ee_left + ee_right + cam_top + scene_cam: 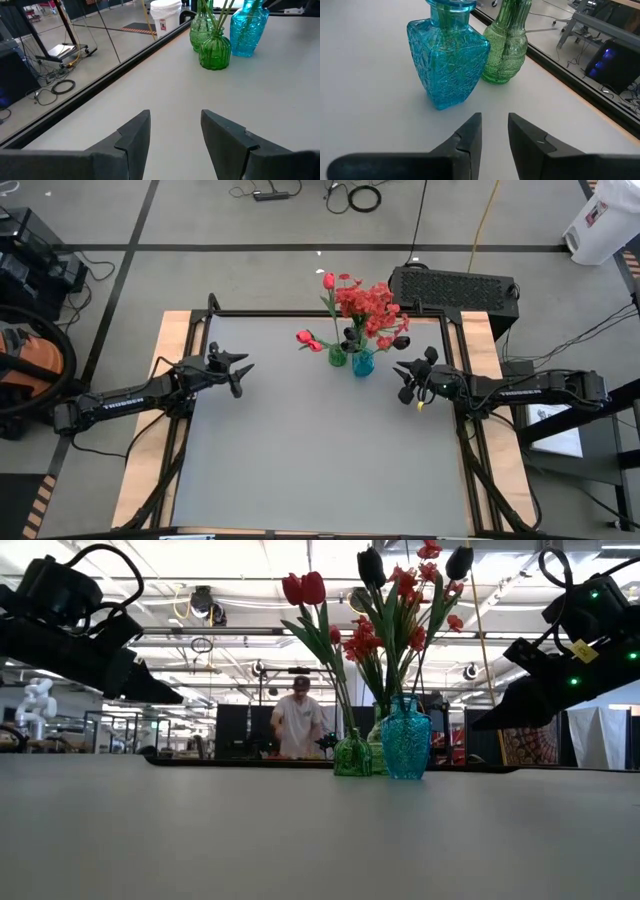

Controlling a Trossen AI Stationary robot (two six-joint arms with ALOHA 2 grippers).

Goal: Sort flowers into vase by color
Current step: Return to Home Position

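We find no flower lying loose on the grey table top (300, 470): every long-stemmed artificial flower stands in the cluster of three glass vases near the table's far edge. The pinkish-red tulip buds (304, 588) rise on stems that run down into the small ribbed dark-green glass vase (352, 755). The red clustered blossoms (370, 302) and the small dark buds (372, 565) stand over the turquoise blue faceted glass vase (447, 60) and the taller pale-green glass vase (506, 45) just beside it; which stems enter which of these two we cannot tell. The left gripper (175, 116) hangs above the table's left side, well apart from the vases, jaws spread and empty. The right gripper (495, 117) hangs near the blue vase on the right side, jaws parted by a narrower gap, holding nothing. We judge the sorting complete as far as visible; only parking the arms appears left
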